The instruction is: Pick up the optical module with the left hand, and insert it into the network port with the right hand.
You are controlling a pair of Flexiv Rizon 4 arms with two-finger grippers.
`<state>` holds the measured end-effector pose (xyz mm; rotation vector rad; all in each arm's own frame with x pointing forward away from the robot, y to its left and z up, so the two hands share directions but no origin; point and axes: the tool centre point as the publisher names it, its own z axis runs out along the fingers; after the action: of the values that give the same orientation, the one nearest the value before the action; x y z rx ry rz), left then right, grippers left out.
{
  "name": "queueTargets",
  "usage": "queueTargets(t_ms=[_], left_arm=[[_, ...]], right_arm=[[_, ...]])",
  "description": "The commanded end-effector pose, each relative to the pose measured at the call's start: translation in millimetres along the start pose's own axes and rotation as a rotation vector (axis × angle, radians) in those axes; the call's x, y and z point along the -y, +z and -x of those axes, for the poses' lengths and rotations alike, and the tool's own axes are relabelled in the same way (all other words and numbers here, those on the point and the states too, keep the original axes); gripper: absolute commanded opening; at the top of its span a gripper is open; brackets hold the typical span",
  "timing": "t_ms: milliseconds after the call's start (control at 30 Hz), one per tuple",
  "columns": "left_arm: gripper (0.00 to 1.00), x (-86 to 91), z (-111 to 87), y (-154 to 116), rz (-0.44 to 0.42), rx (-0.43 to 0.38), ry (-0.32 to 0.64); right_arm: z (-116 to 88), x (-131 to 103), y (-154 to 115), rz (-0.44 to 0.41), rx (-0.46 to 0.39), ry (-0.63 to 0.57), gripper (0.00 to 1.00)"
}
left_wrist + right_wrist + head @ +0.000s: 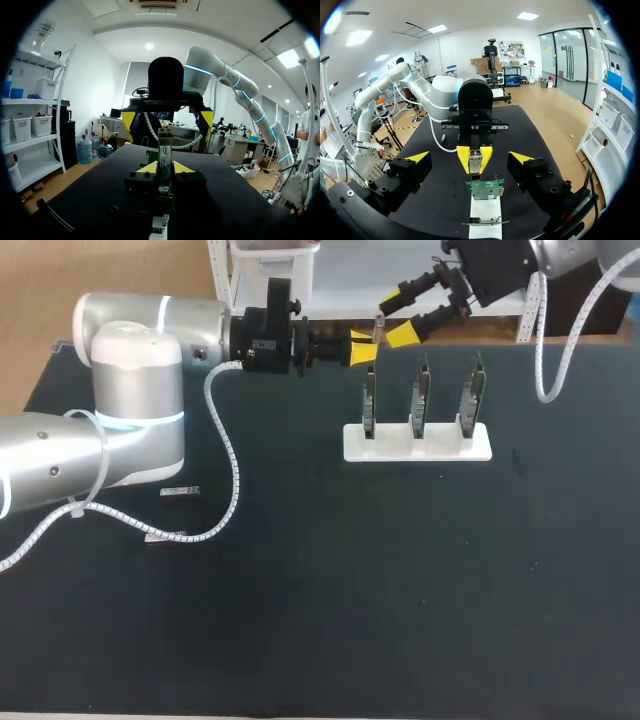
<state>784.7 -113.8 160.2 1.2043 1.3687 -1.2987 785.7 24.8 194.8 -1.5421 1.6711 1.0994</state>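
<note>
The left end effector (362, 348) hovers over the worktop (340, 600), clamped on the module (165, 146) near the rack (440, 448) of boards (422, 392). The right end effector (396, 322) hangs just beyond it, fingers apart. An off-centre right grasp could twist or drop the module at handover. The port is hard to make out, and the head view hides most of the module.
</note>
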Motion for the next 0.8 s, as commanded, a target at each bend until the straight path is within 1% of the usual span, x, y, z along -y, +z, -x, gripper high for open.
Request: queueTargets(t_ms=[33,700,800], left_arm=[[0.00,0.5,-0.5,0.7,0.004,0.001,0.001],[0.00,0.5,-0.5,0.7,0.004,0.001,0.001],[0.00,0.5,-0.5,0.7,0.004,0.001,0.001]], right_arm=[[2.0,6.4,3.2,0.010,-0.003,0.002,1.00],[3.6,3.8,11.2,0.024,-0.009,0.012,1.00],[5.2,3.7,11.3,0.029,0.003,0.022,1.00]])
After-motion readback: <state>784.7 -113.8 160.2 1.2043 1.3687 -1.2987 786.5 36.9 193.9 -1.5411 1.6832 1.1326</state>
